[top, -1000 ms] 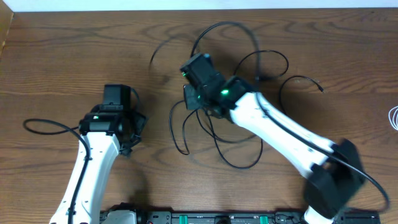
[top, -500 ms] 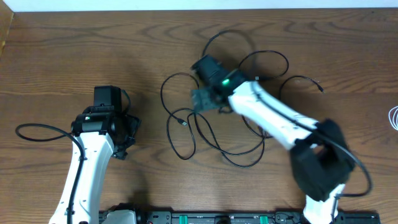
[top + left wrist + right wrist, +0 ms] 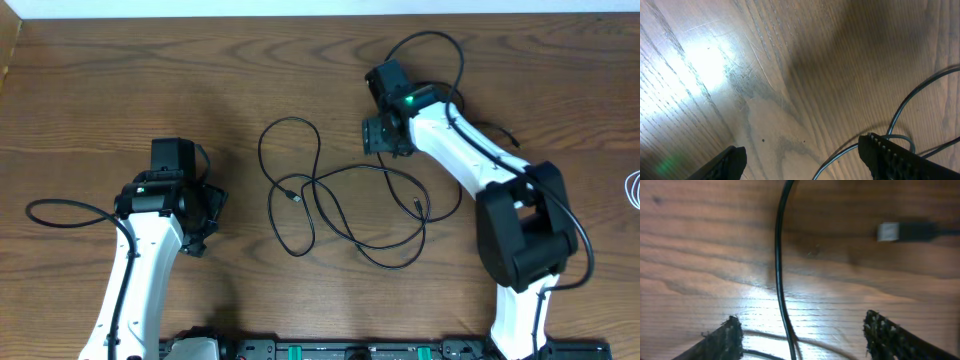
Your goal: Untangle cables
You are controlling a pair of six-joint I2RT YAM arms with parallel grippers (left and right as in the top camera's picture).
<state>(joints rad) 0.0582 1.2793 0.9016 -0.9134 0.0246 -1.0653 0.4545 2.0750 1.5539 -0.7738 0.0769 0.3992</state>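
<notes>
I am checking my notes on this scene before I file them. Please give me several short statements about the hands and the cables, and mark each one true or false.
1. The right hand grips a black cable. False: it is open, and a cable only lies on the table under it.
2. The left hand is open and empty. True.
3. The black cables lie in loose loops on the table. True.
4. The white cable is knotted into the black cables. False: it lies apart from them, at the table's right edge.
5. A plug lies on the table near the right hand. True.
</notes>
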